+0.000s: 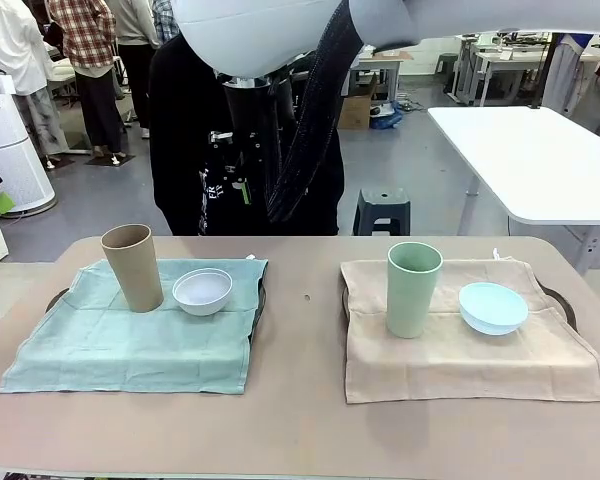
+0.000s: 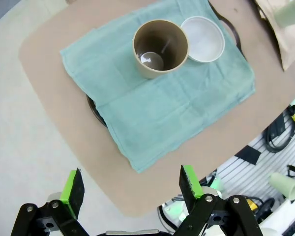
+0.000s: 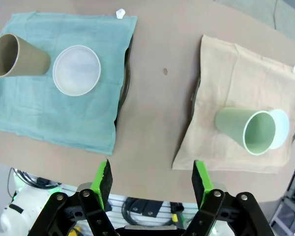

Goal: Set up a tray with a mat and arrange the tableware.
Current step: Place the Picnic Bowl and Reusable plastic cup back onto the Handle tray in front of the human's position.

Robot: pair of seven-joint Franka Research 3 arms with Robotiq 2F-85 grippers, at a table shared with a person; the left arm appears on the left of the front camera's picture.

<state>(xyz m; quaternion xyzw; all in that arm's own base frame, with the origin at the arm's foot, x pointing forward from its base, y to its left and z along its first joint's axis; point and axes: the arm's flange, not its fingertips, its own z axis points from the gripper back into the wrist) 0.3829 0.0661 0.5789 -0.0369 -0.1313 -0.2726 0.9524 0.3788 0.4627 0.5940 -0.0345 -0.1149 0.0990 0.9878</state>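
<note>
Front view: matte tan cup [image 1: 133,266], upright.

Two trays are set side by side on the table [image 1: 310,420], each covered by a mat. On the left mat [image 1: 130,340] a cup [image 1: 133,266] stands upright at the rear, with a bowl [image 1: 202,291] just beside it on its right. On the right mat [image 1: 470,345] a second cup [image 1: 412,288] stands upright, a second bowl [image 1: 493,307] just right of it. A person [image 1: 245,150] is positioned behind the table's far edge
</note>
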